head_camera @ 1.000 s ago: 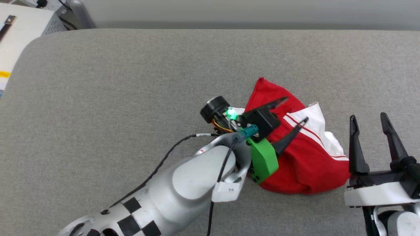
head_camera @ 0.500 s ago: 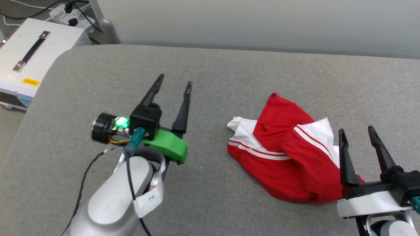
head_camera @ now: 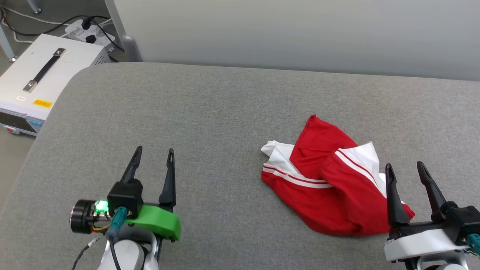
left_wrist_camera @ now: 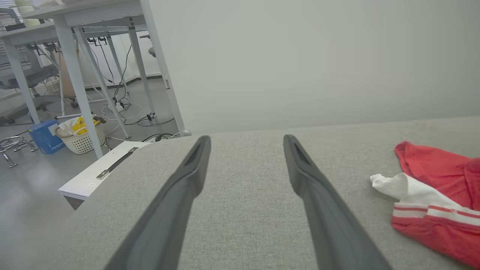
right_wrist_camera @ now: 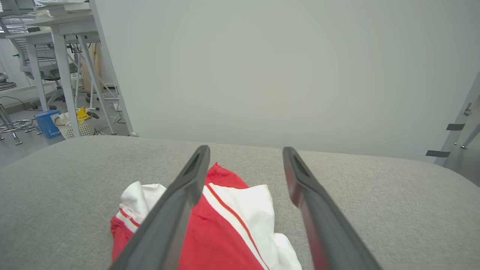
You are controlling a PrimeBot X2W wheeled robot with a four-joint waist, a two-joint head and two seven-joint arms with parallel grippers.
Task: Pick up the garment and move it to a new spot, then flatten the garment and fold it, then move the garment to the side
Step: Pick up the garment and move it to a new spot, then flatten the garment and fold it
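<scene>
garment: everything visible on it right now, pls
The garment is a red T-shirt of soft knit-looking cloth with white sleeve parts and red-and-white stripe trim. It lies crumpled in a bunched heap, not flattened or folded, on the grey fabric surface. One white sleeve end pokes out at its left. The open right pincer hangs at its right end; contact cannot be told. The open left pincer is well apart.

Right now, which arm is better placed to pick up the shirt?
Right, probably. The right tool stands open at the near edge of the shirt, with cloth just below it in the right wrist view. The left tool, also open, sits well off over the bare grey surface, apart from the shirt.
</scene>
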